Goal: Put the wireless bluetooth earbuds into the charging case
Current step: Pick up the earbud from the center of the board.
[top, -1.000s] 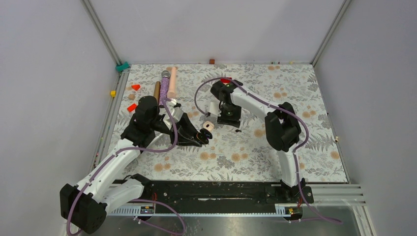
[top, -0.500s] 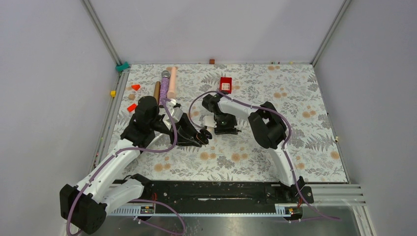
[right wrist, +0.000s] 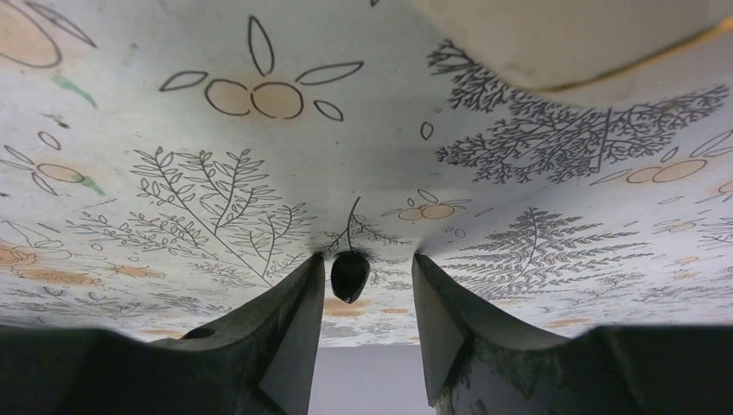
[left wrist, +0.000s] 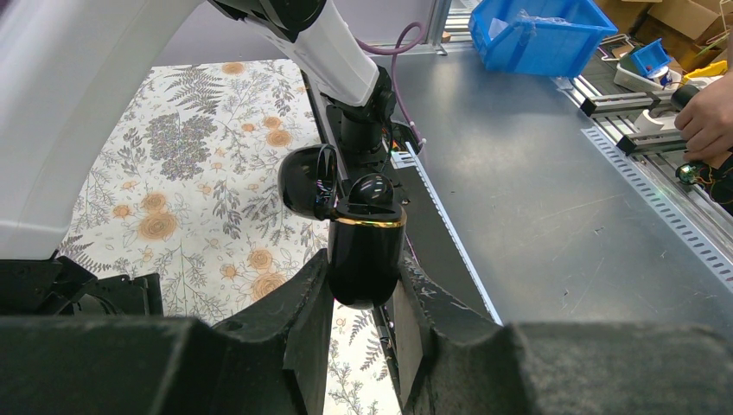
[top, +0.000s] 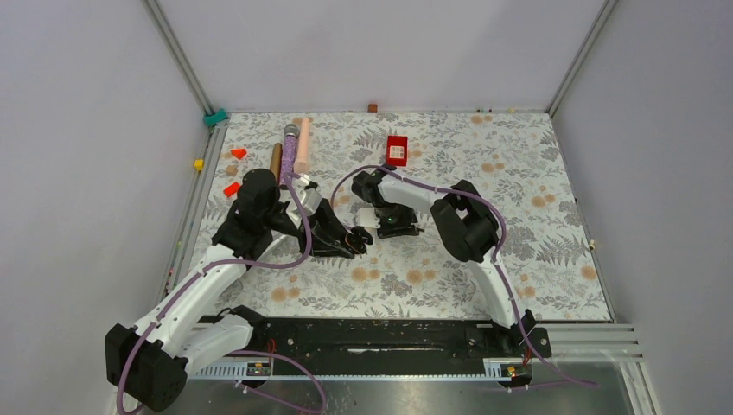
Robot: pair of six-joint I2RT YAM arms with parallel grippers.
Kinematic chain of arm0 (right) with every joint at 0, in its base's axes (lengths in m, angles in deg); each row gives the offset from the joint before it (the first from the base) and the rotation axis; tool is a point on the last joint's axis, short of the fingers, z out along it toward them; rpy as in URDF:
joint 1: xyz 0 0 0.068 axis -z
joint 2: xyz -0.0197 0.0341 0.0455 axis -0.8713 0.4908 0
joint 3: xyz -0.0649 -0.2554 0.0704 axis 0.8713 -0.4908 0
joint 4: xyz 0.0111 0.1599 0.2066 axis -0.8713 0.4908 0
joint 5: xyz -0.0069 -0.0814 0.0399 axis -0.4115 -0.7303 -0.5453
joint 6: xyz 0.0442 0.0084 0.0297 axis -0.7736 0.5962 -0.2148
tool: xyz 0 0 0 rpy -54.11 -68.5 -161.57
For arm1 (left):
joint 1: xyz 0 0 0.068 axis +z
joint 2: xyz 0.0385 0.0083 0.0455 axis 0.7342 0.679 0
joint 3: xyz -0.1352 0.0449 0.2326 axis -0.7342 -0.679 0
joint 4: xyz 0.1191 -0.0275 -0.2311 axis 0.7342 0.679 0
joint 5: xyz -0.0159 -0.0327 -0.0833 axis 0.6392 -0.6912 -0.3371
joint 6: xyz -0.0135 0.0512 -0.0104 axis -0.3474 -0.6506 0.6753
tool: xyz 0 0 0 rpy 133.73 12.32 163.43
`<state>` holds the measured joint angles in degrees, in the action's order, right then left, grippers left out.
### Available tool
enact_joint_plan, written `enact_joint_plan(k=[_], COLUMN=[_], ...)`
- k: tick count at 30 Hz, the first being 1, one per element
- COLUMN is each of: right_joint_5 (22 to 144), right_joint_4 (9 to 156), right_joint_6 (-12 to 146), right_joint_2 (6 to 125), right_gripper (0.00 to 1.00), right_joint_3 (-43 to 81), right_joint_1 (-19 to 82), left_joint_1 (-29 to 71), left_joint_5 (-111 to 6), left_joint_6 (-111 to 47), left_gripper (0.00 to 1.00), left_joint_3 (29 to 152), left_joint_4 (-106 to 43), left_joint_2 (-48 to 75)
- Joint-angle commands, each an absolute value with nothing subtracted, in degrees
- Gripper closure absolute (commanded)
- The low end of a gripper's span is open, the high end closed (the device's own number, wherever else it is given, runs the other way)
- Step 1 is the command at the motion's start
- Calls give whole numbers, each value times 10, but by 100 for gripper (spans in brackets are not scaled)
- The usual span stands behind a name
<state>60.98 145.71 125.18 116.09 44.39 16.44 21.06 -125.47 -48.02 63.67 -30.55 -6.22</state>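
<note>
Right hand (right wrist: 367, 259) has lowered to the table.
We see it open astride a black earbud (right wrist: 349, 275); left hand (left wrist: 359, 294) grips the case.

No text is legible, not even on the red box (top: 397, 149).

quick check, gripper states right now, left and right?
Left gripper: closed on the black charging case.
Right gripper: open around a black earbud, not yet gripping it.
</note>
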Motion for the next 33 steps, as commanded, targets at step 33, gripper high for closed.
enact_joint_plan(k=[33], right_joint_5=[636], right_joint_4=[1431], right_joint_6=[1117], right_joint_2=[981], right_gripper=[75], right_joint_3=[567], right_joint_1=[263], left_joint_1=[211], left_joint_5=[-1273], left_joint_6=[-481], left_gripper=[100], left_joint_3=[637], left_joint_4=[-330], left_joint_2=[-72])
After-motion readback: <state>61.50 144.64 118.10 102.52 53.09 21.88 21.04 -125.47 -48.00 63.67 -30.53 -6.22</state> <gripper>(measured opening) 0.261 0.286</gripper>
